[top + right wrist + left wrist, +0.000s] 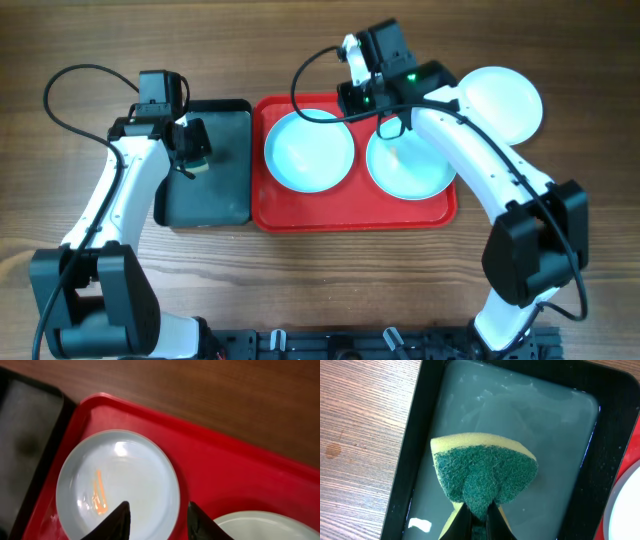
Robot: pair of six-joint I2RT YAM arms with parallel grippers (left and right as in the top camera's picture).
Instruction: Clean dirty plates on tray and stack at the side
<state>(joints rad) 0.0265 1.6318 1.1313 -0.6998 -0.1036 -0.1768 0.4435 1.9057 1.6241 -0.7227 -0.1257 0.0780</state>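
Step in hand: charging the sponge before scrubbing. The left claw [479, 514] is clamped on the green-faced sponge [485, 472] over the water-filled black tray [400, 485], toward the bench's left edge. The right claw [159, 507] hangs with jaws apart above the aqua plate [125, 475], which bears an orange smear, on the red tray [225, 475] mid-bench. A second aqua plate [400, 170] shares that tray. The white plate [505, 100] lies off it, toward the far right corner. Judged next: carry the sponge across while the right claw steadies the smeared plate.
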